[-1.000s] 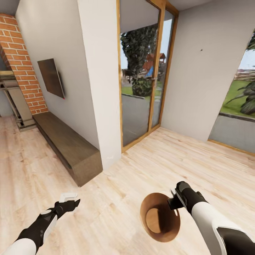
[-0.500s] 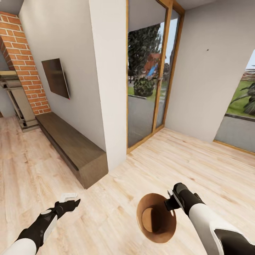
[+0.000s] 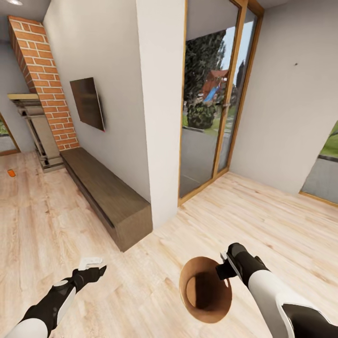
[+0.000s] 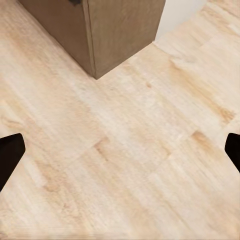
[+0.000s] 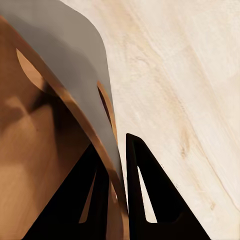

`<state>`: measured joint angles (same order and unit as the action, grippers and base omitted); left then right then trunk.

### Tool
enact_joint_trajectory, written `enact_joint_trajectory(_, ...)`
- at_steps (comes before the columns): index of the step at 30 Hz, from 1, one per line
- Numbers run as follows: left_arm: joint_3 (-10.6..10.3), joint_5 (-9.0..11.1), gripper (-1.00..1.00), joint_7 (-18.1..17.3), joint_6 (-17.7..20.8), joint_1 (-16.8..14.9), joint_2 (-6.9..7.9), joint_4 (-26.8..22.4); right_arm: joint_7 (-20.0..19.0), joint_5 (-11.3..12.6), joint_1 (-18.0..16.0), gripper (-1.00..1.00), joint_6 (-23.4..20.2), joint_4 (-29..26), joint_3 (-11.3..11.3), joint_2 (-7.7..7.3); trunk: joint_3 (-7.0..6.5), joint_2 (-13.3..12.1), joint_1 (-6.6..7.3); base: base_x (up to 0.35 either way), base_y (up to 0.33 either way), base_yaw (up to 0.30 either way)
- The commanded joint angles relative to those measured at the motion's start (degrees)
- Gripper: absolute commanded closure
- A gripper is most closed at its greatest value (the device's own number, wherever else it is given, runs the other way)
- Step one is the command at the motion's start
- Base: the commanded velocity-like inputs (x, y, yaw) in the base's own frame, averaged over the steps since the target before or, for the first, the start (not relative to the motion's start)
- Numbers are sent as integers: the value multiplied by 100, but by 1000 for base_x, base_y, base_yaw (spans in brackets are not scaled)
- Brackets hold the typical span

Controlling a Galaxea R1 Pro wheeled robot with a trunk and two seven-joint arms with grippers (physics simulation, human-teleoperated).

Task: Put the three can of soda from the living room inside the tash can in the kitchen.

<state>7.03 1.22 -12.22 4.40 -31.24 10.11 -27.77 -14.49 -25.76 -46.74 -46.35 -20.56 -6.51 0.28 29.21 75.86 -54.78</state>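
I see a pale, matt wooden plank floor [image 3: 263, 220], a rough red brick chimney column [image 3: 44, 84], a dark matt wood bench [image 3: 108, 197], and a round bucket [image 3: 206, 300] with smooth brown wooden inside.

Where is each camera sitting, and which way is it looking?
Head view: sits on the robot's head, looking forward and down at the wood floor, a low wooden bench and glass doors; both arms show, the right gripper holding the trash can.
Left wrist view: sits on the left arm, looking down at floor and the bench's corner; the open left gripper shows as two dark fingertips at the edges.
Right wrist view: sits on the right arm; its fingers pinch the can's rim.
Shared: the head and right wrist views both show the trash can.
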Motion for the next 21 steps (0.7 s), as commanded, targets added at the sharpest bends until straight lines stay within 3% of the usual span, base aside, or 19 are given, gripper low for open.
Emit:
enact_joint_trajectory(1, 0, 0, -100, 0, 0, 5, 0, 0, -20, 27, -2, 100, -4, -1, -8, 3, 0, 0, 0, 3, 2, 51)
enact_joint_trajectory(13, 0, -11, -100, 0, -114, 12, -9, 0, -5, 23, 39, 100, -1, -1, 1, 32, 1, 0, 0, 1, 0, 16)
enact_joint_trajectory(21, 0, -8, -100, 0, -115, 13, -9, 0, -2, 19, 50, 100, -5, -4, 1, 66, 25, 0, 0, 10, 0, 171)
